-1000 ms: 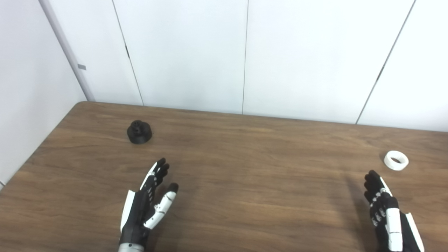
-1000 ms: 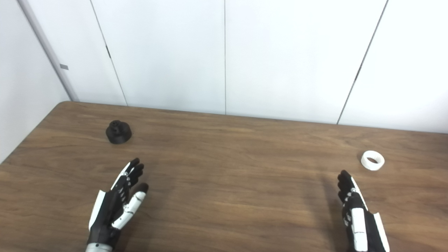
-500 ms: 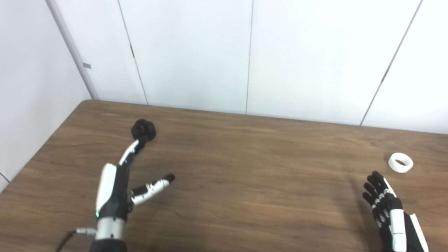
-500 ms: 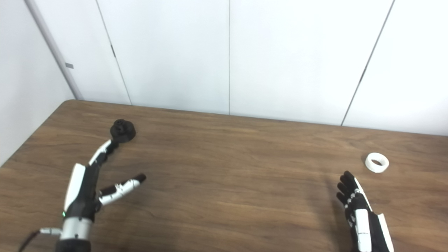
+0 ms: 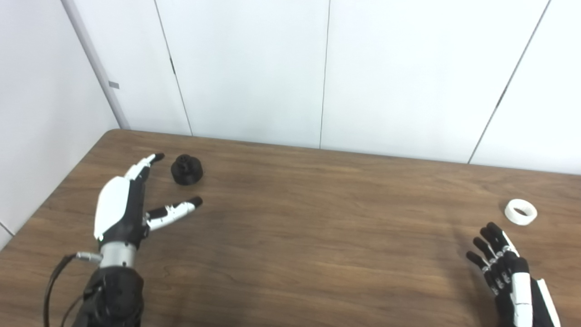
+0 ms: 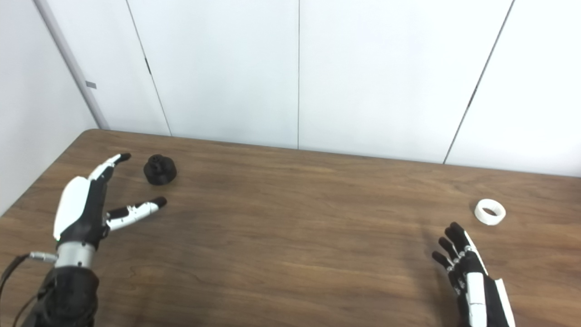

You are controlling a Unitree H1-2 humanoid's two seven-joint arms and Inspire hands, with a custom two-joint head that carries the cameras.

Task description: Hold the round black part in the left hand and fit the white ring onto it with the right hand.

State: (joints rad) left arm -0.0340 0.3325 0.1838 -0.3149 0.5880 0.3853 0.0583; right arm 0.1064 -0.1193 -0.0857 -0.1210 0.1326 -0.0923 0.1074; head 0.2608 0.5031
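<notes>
In the left eye view I see my left hand (image 5: 122, 206) near the far left corner of the brown table (image 5: 317, 236). It is open, fingers stretched out and thumb stuck out to the side, and it holds nothing. The round black part (image 5: 186, 169) sits on the table just beside my fingertips, a little to their right. I see a gap of wood between the hand and the part, so they do not touch. My right hand (image 5: 508, 272) is low at the right side. Its fingers are spread apart and it holds nothing too. The white ring (image 5: 520, 211) lies flat on the table past that hand, near it but not touching.

In the right eye view things look the same, only shifted a bit. My left hand (image 6: 86, 209) is open with the thumb pointing right, and the round black part (image 6: 160, 169) stands to the right of the longest fingertip. My right hand (image 6: 470, 272) is open near the bottom edge. The white ring (image 6: 490, 211) rests on the wood beyond it, up and to the right. White wall panels (image 6: 299, 68) stand behind the table.
</notes>
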